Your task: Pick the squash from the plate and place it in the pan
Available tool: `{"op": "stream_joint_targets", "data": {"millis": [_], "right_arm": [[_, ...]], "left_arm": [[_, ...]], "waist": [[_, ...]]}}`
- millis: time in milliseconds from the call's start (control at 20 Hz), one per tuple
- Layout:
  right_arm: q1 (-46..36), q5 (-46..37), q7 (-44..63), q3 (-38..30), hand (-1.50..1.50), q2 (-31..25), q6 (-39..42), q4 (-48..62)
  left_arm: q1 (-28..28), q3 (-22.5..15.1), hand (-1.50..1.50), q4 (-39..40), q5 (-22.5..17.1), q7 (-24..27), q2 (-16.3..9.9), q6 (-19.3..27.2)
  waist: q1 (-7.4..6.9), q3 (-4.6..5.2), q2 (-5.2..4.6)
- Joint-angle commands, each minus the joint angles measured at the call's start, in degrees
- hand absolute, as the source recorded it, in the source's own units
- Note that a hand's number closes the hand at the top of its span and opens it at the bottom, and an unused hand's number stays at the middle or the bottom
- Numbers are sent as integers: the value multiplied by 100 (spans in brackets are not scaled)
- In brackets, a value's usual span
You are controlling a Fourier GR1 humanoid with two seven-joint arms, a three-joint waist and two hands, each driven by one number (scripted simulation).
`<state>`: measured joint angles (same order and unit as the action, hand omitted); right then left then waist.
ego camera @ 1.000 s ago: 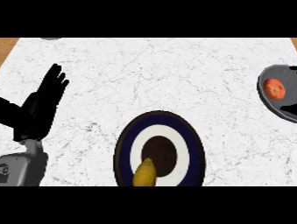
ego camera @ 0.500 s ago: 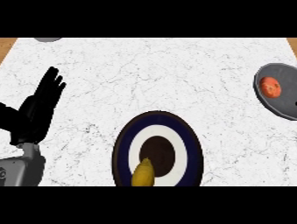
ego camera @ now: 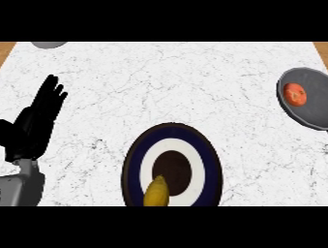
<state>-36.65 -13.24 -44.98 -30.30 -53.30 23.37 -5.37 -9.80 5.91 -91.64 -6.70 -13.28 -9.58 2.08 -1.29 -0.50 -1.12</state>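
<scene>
Squash (ego camera: 156, 193) lies on plate (ego camera: 134, 162) at 6 o'clock, lower end cut off. Pan (ego camera: 327, 106) at 3 o'clock, handle cropped. Left hand (ego camera: 32, 127) at 9 o'clock, fingers straight, holding nothing. Right hand unseen.

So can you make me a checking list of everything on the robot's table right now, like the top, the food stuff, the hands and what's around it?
Surface: white marbled counter top, brown wooden floor past its corners.
Job's things: yellow squash lies on the round dark blue and white ringed plate, at its near edge; grey round pan at the right edge, a small red-orange round thing inside it.
Clutter: a grey round object at the far left edge, only partly seen.
Hands: black left hand open at the left, fingers up, resting; right hand not in view.
Cables: nothing seen.
Surroundings: nothing else seen.
</scene>
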Motion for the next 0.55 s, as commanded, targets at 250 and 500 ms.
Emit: {"op": "stream_joint_targets", "data": {"millis": [250, 500], "right_arm": [[910, 192, -795, -111, -150, -419, 1340, -254], [1208, 220, -951, -87, -150, -171, 1071, -433]], "left_arm": [[60, -29, 0, -53, 26, -5, 73, 54], [122, 35, 0, 79, 6, 156, 20, -40]], "waist": [[24, -6, 35], [22, -1, 25]]}}
